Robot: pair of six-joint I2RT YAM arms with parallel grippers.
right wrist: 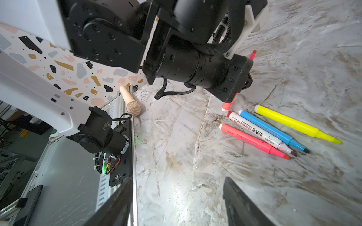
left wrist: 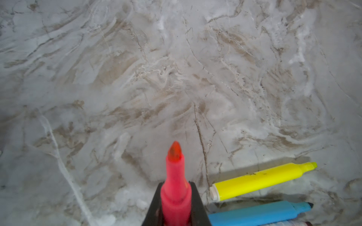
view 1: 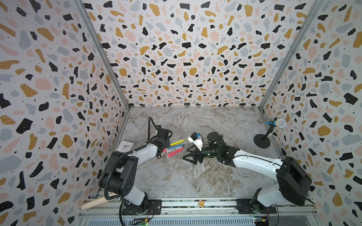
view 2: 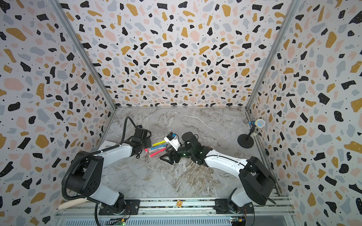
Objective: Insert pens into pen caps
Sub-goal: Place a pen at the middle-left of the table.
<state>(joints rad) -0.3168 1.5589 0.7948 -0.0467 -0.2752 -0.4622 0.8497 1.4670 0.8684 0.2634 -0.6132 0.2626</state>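
Observation:
My left gripper (left wrist: 175,187) is shut on a pink pen (left wrist: 175,168), whose bare orange-red tip sticks out past the black fingers. In the right wrist view that pen (right wrist: 227,103) passes through the left gripper (right wrist: 242,78), just above the table. Four more pens lie side by side next to it: yellow (right wrist: 290,122), light blue (right wrist: 270,130), white with print (right wrist: 256,133) and pink (right wrist: 250,140). All have bare tips. In both top views they lie between my arms (view 1: 176,147). My right gripper (right wrist: 177,180) stands open and empty, right of the row (view 1: 188,158). No pen caps are in view.
A blue microphone (view 1: 276,123) on a black stand is at the right wall. A tan microphone (right wrist: 130,101) lies at the front left by the rail. A white barcoded card (view 1: 126,145) sits behind the left arm. Patterned walls close three sides.

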